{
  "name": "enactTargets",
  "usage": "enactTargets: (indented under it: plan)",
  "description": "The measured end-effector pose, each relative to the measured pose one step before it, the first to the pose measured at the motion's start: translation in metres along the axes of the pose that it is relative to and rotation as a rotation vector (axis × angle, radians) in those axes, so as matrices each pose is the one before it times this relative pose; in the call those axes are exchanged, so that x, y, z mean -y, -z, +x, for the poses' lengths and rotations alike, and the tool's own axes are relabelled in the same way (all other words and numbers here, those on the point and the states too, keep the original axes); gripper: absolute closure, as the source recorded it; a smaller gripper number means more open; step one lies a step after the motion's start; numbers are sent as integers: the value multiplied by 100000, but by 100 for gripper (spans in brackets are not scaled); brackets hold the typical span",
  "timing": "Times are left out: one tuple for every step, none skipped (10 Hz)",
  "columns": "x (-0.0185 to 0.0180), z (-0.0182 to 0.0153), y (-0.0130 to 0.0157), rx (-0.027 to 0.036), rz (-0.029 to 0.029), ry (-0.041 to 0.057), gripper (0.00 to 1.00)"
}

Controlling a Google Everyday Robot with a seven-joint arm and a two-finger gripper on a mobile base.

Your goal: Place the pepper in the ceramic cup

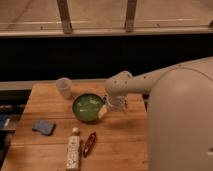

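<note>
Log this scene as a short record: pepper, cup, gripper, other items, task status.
pepper: lying on the wooden table, beside the white bottle
ceramic cup: upright at the back, left of the green bowl
gripper: at the green bowl's right rim, apart from the pepper
other: blue sponge at the table's left
status: pepper not yet in the ceramic cup

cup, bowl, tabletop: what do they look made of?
The cup looks like matte ceramic: pale, dull, no shine; plastic is possible. The bowl seems glazed ceramic or plastic: green with a glossy highlight. The tabletop looks like wood: warm brown, faint strip lines. The gripper hangs by the bowl's right rim.
</note>
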Motion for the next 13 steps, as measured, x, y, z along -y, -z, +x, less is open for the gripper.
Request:
enactTargets:
  plan:
    - [-838,881,-783,-1343,423,1889,20]
    - [-1233,1334,-914,-1579,915,1715,20]
    - [-1410,894,-668,-1318,309,2097,20]
    - [-1342,901,-784,-1489,73,1649,20]
    - [-933,838,-847,-1843,177,1505,20]
    - [-854,488,-689,-1340,-614,1105,20]
    - [-841,387,-419,-809,-961,927,20]
    - [-871,442,-271,-527,-1107,963,20]
    - [-622,254,-184,-180,-920,612,20]
    - [-447,141,-170,-147,-930,253,20]
    - [-478,194,-301,-208,-1646,-192,20]
    - [-322,89,-282,-87,-1705,215,20]
    - [-194,2,-254,-2,-1443,87,20]
